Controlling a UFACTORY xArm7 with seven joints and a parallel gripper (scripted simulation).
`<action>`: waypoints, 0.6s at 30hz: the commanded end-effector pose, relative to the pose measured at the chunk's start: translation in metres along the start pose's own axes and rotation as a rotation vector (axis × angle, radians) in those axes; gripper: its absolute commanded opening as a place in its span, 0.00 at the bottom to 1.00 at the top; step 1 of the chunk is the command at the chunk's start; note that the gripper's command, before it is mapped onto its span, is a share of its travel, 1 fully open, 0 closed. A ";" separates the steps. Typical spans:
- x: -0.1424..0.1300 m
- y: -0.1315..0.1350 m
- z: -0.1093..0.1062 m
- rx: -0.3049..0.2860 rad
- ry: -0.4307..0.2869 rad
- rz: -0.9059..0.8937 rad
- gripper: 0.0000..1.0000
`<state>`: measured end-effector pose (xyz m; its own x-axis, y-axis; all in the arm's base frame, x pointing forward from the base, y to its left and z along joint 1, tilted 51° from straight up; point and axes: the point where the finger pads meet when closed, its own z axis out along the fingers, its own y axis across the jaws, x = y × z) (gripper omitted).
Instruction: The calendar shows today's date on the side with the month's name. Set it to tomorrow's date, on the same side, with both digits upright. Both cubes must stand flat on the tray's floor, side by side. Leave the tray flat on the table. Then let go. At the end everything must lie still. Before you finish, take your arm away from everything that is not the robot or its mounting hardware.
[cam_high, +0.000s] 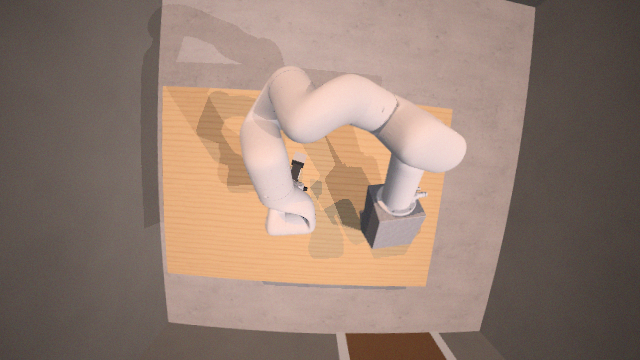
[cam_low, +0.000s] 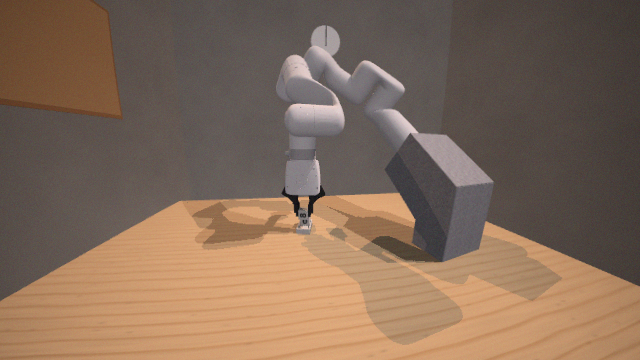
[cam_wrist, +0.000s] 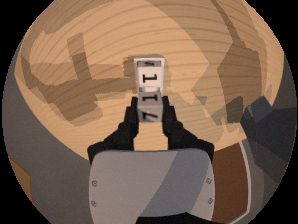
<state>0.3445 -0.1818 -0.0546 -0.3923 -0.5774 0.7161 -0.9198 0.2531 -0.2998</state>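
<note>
Looking down the wrist view, you see the gripper (cam_wrist: 150, 117) pinching a white number cube (cam_wrist: 149, 108) between its black fingers, a digit on its upper face. Just beyond it lies the white tray (cam_wrist: 148, 64) with the other cube (cam_wrist: 149, 78), showing a 1. From the exterior view, the held cube (cam_low: 303, 214) hangs just above the tray (cam_low: 303, 229), near the middle of the wooden table (cam_low: 200, 300), left of the grey pedestal (cam_low: 440, 195)

A bare test room: plain grey walls (cam_low: 225, 100), a concrete floor (cam_high: 480, 60), one wooden table (cam_low: 200, 300) carrying a white robot arm (cam_low: 350, 85) on a grey block pedestal (cam_low: 450, 200).
</note>
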 end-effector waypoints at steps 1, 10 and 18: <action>-0.001 -0.001 -0.001 0.002 -0.003 0.000 0.27; -0.001 -0.001 0.001 0.002 -0.003 0.000 0.27; -0.001 -0.001 0.004 0.002 -0.003 0.000 0.27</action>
<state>0.3444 -0.1851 -0.0572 -0.3922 -0.5772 0.7162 -0.9198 0.2533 -0.2996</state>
